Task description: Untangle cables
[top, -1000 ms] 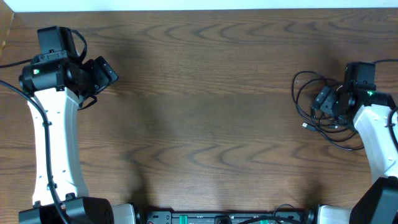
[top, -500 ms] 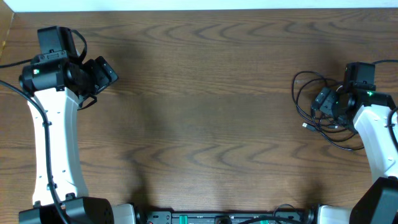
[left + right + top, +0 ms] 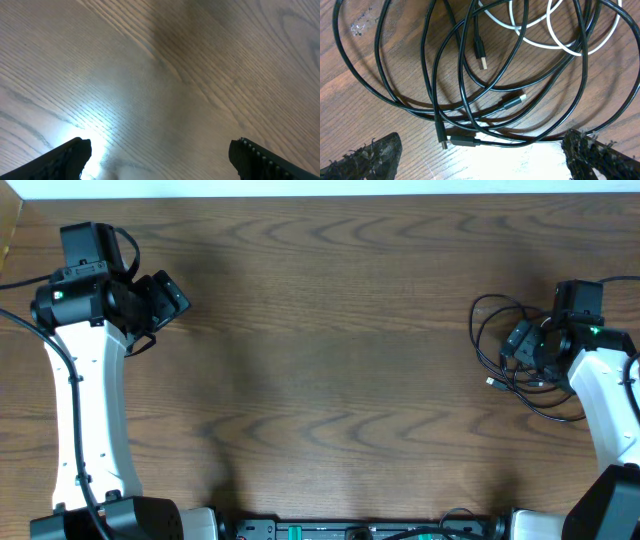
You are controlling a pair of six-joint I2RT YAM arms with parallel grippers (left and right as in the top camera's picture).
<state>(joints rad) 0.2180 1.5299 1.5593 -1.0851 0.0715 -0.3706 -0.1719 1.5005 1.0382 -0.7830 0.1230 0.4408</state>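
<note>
The cables lie in a loose tangle at the table's right side. A long black cable [image 3: 480, 345] loops out to the left of my right gripper [image 3: 525, 345]. In the right wrist view the black cable [image 3: 465, 141] crosses itself in several loops, with small plugs [image 3: 479, 50] lying on the wood. The white cable [image 3: 580, 51] curls at the upper right, under and over black strands. My right gripper [image 3: 482, 157] stands open just above the tangle and holds nothing. Far left, my left gripper [image 3: 165, 298] [image 3: 160, 155] is open over bare wood.
The brown wooden table [image 3: 330, 360] runs between the two arms. Its back edge [image 3: 320, 196] meets a white strip. Thicker black arm wires [image 3: 620, 280] hang by the left arm [image 3: 70, 370] and behind the right arm.
</note>
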